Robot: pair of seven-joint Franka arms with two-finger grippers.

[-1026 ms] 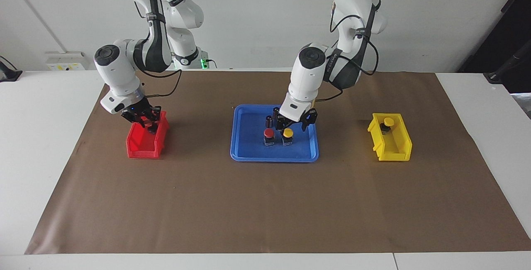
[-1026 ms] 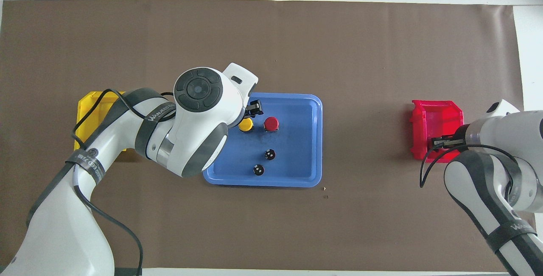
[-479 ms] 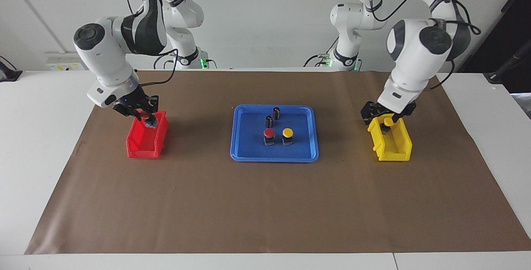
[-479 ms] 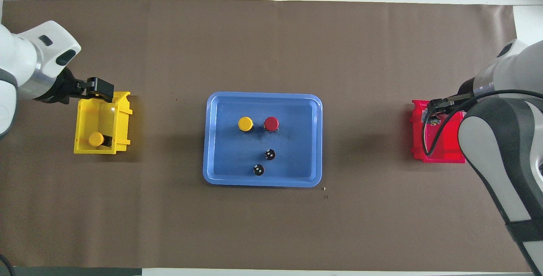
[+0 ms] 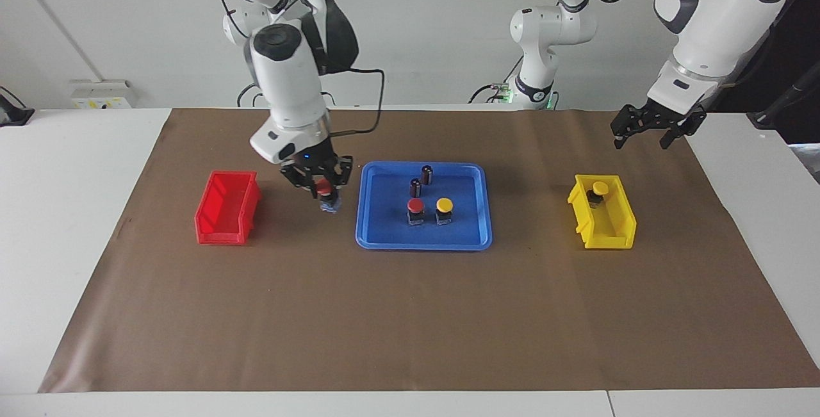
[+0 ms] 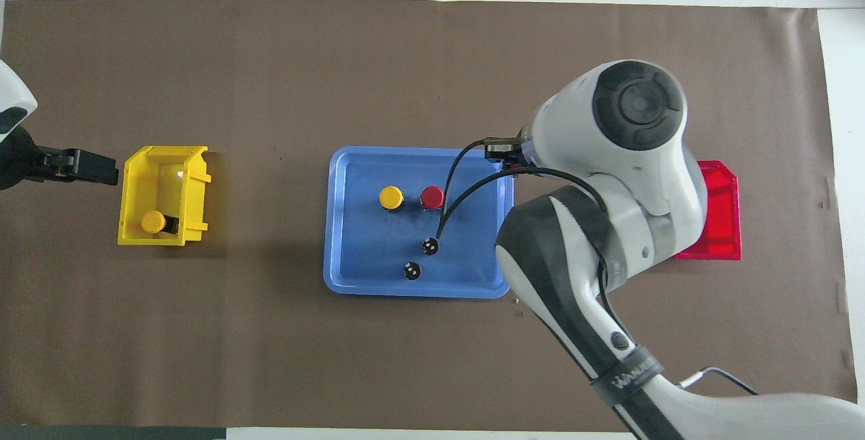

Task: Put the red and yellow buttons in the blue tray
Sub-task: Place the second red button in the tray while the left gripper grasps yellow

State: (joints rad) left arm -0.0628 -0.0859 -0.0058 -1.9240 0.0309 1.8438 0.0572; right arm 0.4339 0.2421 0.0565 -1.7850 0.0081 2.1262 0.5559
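My right gripper (image 5: 318,186) is shut on a red button (image 5: 328,200) and holds it in the air between the red bin (image 5: 227,215) and the blue tray (image 5: 384,237). In the overhead view the right arm hides most of that gripper and button. One red button (image 5: 415,207) and one yellow button (image 5: 444,205) stand in the tray (image 6: 338,224); they also show in the overhead view, the red one (image 6: 432,197) beside the yellow one (image 6: 390,197). Another yellow button (image 5: 599,189) sits in the yellow bin (image 5: 612,228). My left gripper (image 5: 642,138) is open and empty, raised above the paper beside the yellow bin.
Two dark cylinders (image 5: 426,174) (image 5: 415,187) stand in the tray, nearer to the robots than the buttons. The red bin (image 6: 716,224) holds nothing that I can see. Brown paper (image 5: 410,314) covers the table.
My right gripper lifted the red button out of the red bin and carried it toward the tray. My left gripper rose away from the yellow bin, leaving the yellow button in it.
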